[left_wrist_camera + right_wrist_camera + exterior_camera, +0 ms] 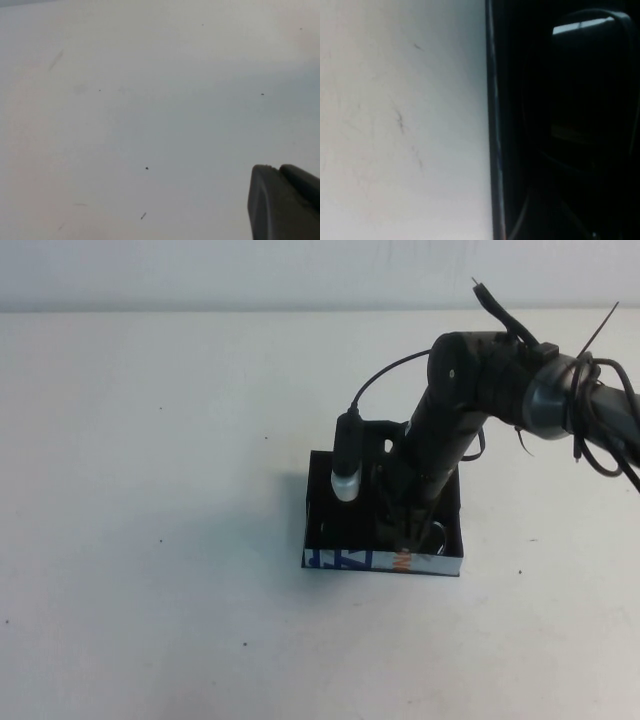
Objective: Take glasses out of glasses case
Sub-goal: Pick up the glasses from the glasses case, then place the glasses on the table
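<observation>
Dark, thick-framed plastic glasses point(580, 85) lie inside the glasses case point(340, 558), a shallow rectangular box with a black interior and a white front wall printed in blue and orange. In the high view only a curved bit of the frame shows, just beside the right gripper's tip near the front wall. The case sits on the white table point(150, 490), directly beneath the right arm.

The right gripper point(408, 532) reaches steeply down into the case, its tip close behind the printed front wall. Its fingers are hidden by the arm and the dark interior, so whether they are parted or closed on anything cannot be told. A cylindrical black-and-white camera module point(346, 468) on the wrist hangs over the side of the case to the gripper's left. In the right wrist view, one squarish lens of the glasses fills the dark area, with the case's edge next to it and bare table beyond.

The left gripper point(280, 202) appears only in its own wrist view, as two dark fingers over bare table, away from the case; it is closed.
</observation>
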Controlling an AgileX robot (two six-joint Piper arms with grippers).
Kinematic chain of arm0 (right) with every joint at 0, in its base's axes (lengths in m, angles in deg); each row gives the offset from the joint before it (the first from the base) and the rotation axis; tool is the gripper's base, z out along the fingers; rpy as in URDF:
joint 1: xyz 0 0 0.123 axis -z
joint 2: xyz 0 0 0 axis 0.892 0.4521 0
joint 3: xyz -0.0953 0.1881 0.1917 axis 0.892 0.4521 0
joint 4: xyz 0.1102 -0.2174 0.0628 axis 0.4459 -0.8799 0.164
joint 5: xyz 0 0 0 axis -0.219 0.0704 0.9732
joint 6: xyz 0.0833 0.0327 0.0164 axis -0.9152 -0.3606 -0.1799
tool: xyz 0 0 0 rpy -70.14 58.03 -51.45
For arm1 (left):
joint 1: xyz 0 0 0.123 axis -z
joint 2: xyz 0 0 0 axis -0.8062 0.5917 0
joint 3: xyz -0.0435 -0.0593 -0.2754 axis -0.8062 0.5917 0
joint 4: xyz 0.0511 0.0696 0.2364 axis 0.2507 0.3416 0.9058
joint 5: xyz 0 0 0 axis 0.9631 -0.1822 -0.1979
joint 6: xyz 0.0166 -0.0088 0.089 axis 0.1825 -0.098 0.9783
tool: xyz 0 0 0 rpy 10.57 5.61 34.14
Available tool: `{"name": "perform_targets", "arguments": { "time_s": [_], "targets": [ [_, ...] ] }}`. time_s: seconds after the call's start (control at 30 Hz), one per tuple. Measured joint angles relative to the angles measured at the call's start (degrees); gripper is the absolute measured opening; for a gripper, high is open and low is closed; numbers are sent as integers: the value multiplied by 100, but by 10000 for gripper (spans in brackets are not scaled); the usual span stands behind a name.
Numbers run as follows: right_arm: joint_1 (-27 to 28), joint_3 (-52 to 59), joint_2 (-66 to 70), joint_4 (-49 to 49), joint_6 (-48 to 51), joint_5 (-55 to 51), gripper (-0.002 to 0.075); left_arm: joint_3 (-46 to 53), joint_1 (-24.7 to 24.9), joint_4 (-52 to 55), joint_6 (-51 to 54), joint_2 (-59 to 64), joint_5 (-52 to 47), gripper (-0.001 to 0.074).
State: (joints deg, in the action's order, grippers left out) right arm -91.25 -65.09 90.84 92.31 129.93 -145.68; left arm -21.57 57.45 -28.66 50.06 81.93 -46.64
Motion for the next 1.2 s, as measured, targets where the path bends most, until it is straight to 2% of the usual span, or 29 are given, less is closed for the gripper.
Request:
{"name": "perform_targets", "arguments": {
  "time_s": [0.1, 0.17, 0.4, 0.57, 0.77, 0.93, 1.1, 1.2],
  "targets": [
    [34, 0, 29, 56, -7, 0, 319, 0, 0, 0, 0, 0, 0, -4],
    [34, 0, 29, 56, -7, 13, 287, 0, 0, 0, 0, 0, 0, -4],
    [47, 0, -13, 150, -48, -11, 78, 0, 0, 0, 0, 0, 0, -4],
    [60, -158, -320, 76, -555, -140, 58, 0, 0, 0, 0, 0, 0, -4],
    [151, -404, -1065, -134, -2207, -680, 58, 0, 0, 0, 0, 0, 0, -5],
    [653, 114, -1863, 156, -3682, -754, 57, 0, 0, 0, 0, 0, 0, -4],
    [1334, 1507, -2730, -255, -5178, -758, 57, 0, 0, 0, 0, 0, 0, -4],
    [1578, 2635, -3250, -540, -5910, -389, 57, 0, 0, 0, 0, 0, 0, -4]
  ]
}}
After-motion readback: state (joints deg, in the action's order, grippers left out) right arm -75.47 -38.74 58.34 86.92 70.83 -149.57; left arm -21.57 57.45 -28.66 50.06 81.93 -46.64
